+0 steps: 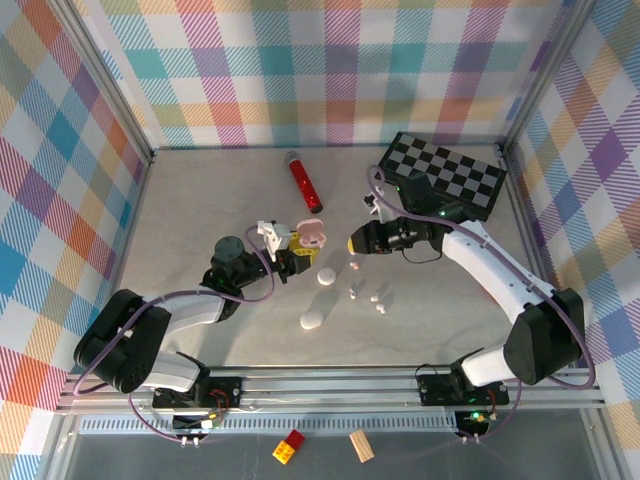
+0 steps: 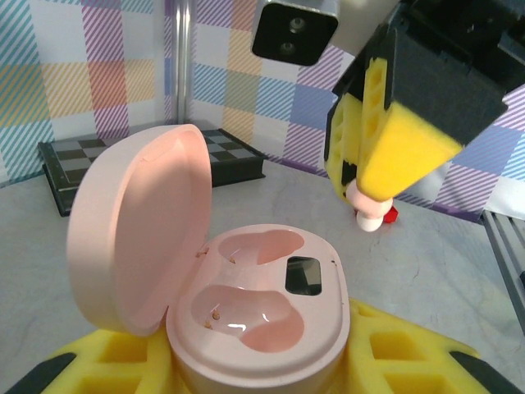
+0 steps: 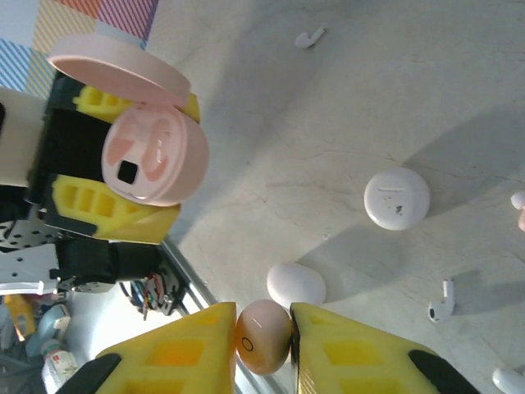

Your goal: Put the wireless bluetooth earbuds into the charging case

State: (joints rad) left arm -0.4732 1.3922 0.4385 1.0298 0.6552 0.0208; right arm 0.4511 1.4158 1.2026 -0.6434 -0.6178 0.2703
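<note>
The glossy pale pink, pill-shaped plastic charging case (image 2: 256, 361) is raised left of centre, lid (image 2: 135, 238) open, both wells empty. A small pink plastic earbud (image 3: 262, 336) hangs just right of it. Tiny white earbuds (image 1: 380, 309) lie scattered nearer.

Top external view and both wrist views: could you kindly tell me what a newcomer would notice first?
The open, empty pink charging case draws the eye first, gripped by the left gripper at mid-table. Just to its right, the right gripper pinches a pale pink earbud. Behind them lie a red tube and, at the back right, a checkerboard.
</note>
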